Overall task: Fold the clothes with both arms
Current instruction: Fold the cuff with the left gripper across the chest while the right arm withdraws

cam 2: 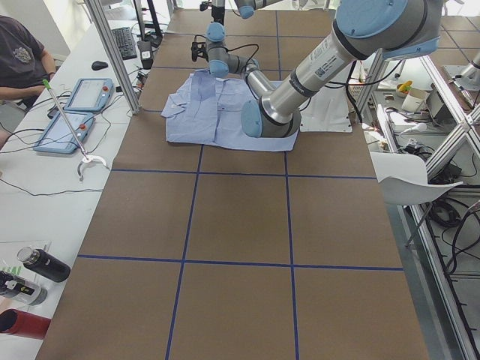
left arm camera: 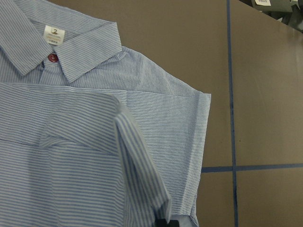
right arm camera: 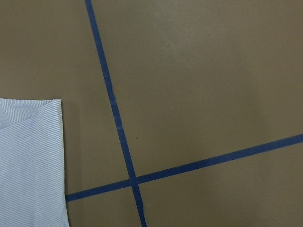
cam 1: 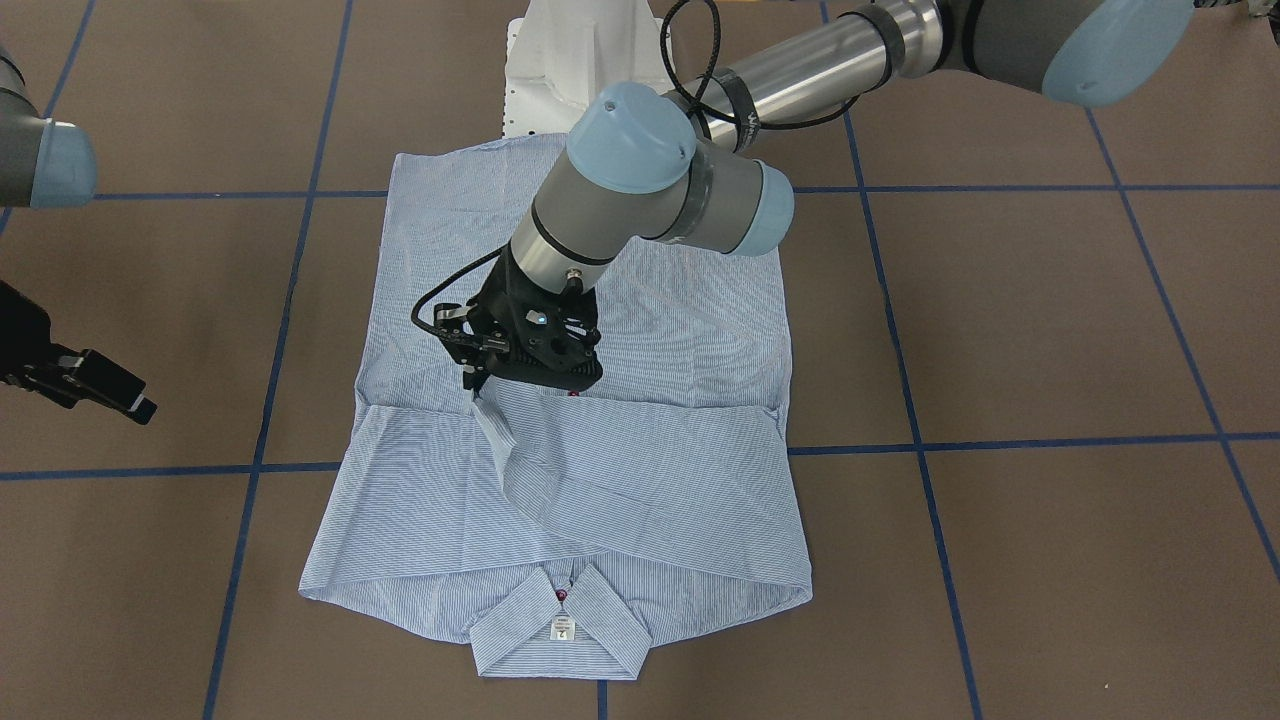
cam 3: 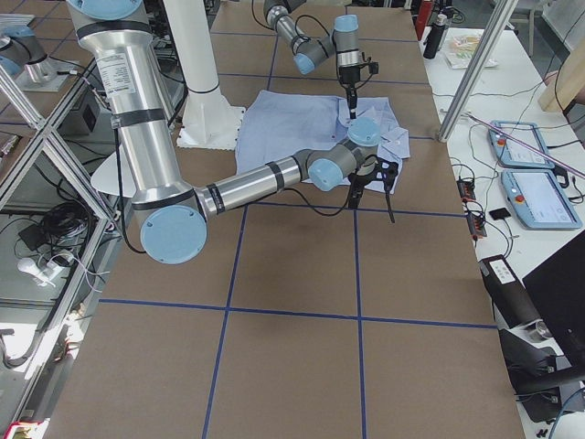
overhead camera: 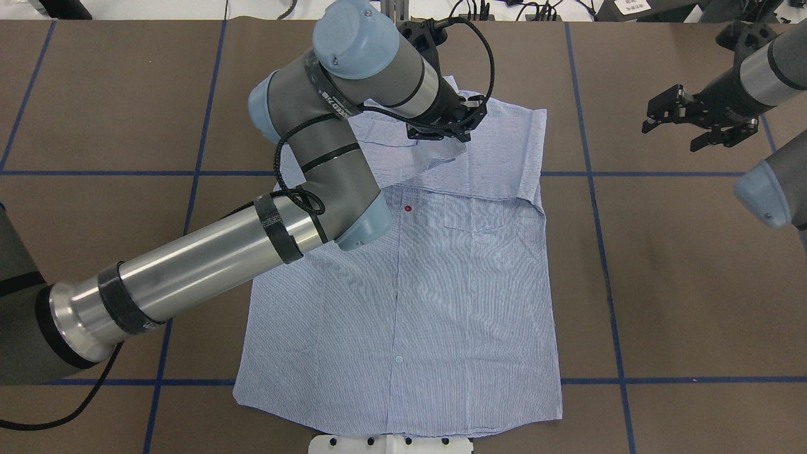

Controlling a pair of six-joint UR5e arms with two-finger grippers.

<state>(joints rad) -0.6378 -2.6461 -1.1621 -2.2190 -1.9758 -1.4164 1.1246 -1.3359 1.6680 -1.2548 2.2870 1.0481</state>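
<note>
The blue-and-white striped shirt lies front up on the brown table, collar away from the robot and a sleeve folded across the chest. It also shows in the overhead view. My left gripper is over the shirt's middle, shut on a fold of sleeve cloth lifted well off the shirt. In the left wrist view the cloth rises to the fingertip. My right gripper is open and empty, hovering off the shirt to its side. The right wrist view shows only a shirt edge.
The white pedestal base stands at the shirt's hem. Blue tape lines grid the table. Tablets and bottles lie on a side bench, where a person sits.
</note>
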